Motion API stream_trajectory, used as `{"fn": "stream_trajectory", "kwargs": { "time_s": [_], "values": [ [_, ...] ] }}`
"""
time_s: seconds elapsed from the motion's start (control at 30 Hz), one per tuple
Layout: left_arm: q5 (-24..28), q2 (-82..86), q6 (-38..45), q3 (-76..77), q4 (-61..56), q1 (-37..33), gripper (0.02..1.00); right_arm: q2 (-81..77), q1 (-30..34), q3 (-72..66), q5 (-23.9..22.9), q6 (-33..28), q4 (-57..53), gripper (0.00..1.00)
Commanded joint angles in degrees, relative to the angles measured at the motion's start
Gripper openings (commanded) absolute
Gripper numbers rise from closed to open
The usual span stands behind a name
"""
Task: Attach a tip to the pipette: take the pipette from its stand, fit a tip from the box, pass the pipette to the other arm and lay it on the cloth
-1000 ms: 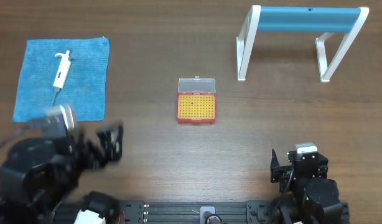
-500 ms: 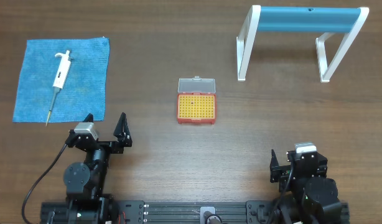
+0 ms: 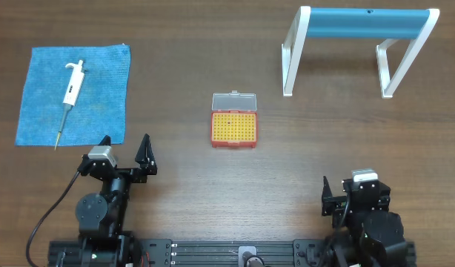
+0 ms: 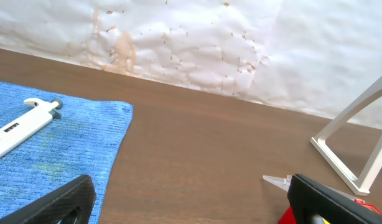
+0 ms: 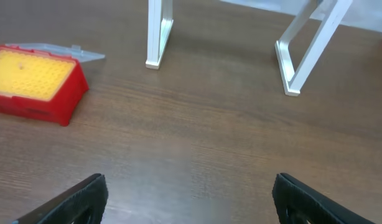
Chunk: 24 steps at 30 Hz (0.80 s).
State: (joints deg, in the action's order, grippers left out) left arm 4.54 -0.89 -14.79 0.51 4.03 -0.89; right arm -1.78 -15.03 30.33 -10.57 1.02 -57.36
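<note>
From above, the pipette [image 3: 72, 84] lies on the blue cloth [image 3: 101, 111] with a tip fitted, well apart from its stand [image 3: 361, 24], so the task looks complete; the tip box [image 3: 233, 128] sits mid-worktop. In the left wrist view, the left gripper [image 4: 191, 211] is spread wide and empty, beside the cloth. In the right wrist view, the right gripper [image 5: 191, 202] is likewise open and empty.

On the tabletop [image 3: 287, 170] there are one pipette [image 3: 72, 83], one cloth [image 3: 101, 104] at the far left corner, one box [image 5: 38, 107] of yellow tips [image 5: 29, 74], too small to count, one stand [image 3: 361, 24] at the far right corner, and two grippers: the left gripper [image 4: 191, 205] and the right gripper [image 5: 191, 205].
</note>
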Motion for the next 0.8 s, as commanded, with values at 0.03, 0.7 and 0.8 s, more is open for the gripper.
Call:
{"fn": "stream_trajectory", "kwargs": {
  "time_s": [0.03, 0.7, 0.8],
  "values": [
    [-0.9, 0.7, 0.7, -0.2, 0.3, -0.2, 1.0, 0.2, 11.4, -13.4, 2.5, 0.4, 40.3, 0.86],
    [-0.9, 0.7, 0.7, -0.2, 0.3, -0.2, 1.0, 1.7, 14.1, -30.1, 7.9, -0.4, 53.5, 0.862],
    [-0.9, 0.7, 0.7, -0.2, 0.3, -0.2, 1.0, 1.7, 14.1, -30.1, 7.9, -0.4, 53.5, 0.86]
  ]
}}
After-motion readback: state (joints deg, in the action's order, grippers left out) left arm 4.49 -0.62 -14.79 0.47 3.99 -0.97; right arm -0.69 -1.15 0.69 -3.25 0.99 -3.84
